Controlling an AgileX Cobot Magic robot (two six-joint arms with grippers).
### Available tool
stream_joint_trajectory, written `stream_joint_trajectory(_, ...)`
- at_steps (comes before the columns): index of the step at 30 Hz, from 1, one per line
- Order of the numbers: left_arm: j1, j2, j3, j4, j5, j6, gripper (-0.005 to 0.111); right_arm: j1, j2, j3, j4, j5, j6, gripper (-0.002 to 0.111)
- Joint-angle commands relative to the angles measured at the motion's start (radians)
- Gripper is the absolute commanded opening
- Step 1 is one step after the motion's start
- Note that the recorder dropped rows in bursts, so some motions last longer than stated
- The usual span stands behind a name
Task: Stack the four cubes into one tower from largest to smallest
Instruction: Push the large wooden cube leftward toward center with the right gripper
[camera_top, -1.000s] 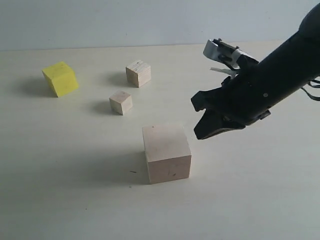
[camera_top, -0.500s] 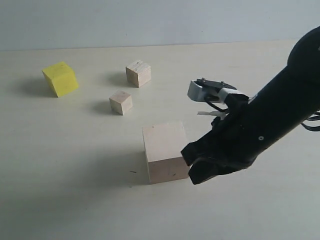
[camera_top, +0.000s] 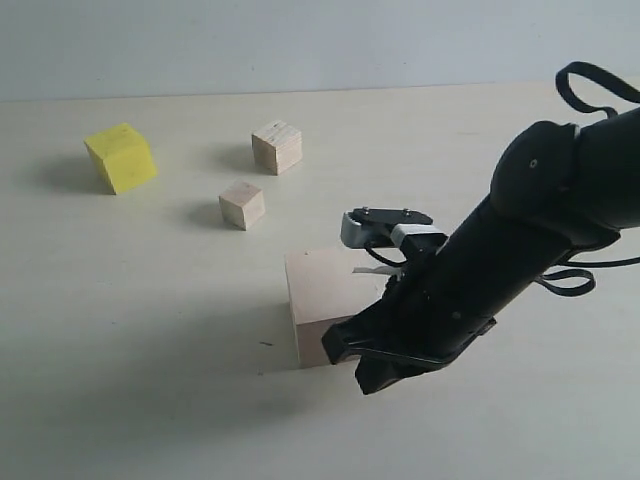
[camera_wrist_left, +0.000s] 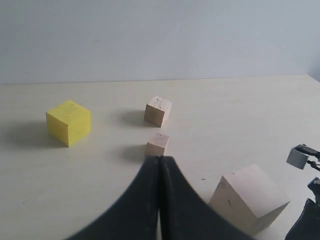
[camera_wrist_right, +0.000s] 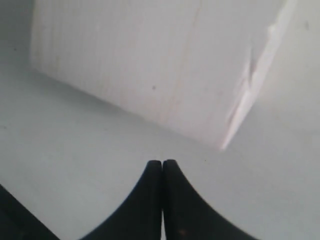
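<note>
The large pale wooden cube (camera_top: 318, 295) stands near the table's middle front, apart from the others. My right gripper (camera_top: 352, 362) is shut and empty, low at the cube's front right corner, hiding part of it. In the right wrist view the shut tips (camera_wrist_right: 162, 163) sit just short of the cube's face (camera_wrist_right: 145, 65). Whether they touch it cannot be told. The yellow cube (camera_top: 120, 157) lies far left, the plywood cube (camera_top: 276, 147) at the back, the smallest pale cube (camera_top: 242, 204) between. My left gripper (camera_wrist_left: 160, 159) is shut on nothing and looks over all four cubes.
The pale table (camera_top: 150, 350) ends at a plain wall at the back. The right arm's dark body (camera_top: 540, 230) reaches in from the right, with a cable loop above it. In the left wrist view that arm (camera_wrist_left: 307, 220) shows beside the large cube (camera_wrist_left: 248, 197).
My right gripper has swung down and to the left, from above the table's right side to the large cube's front right corner. The cubes have not moved.
</note>
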Motion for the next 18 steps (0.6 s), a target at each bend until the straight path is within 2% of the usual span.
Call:
stream_joint_trajectory(1,-0.007,0.009,-0.007,-0.007,-0.004,0.002,0.0,0.001,0.031,-0.033,0.012,-0.022,-0.007,0.0)
stream_joint_trajectory(18,-0.007,0.009,-0.007,-0.007,-0.004,0.002,0.0,0.001,0.144,-0.243,0.027,-0.032,0.001,0.0)
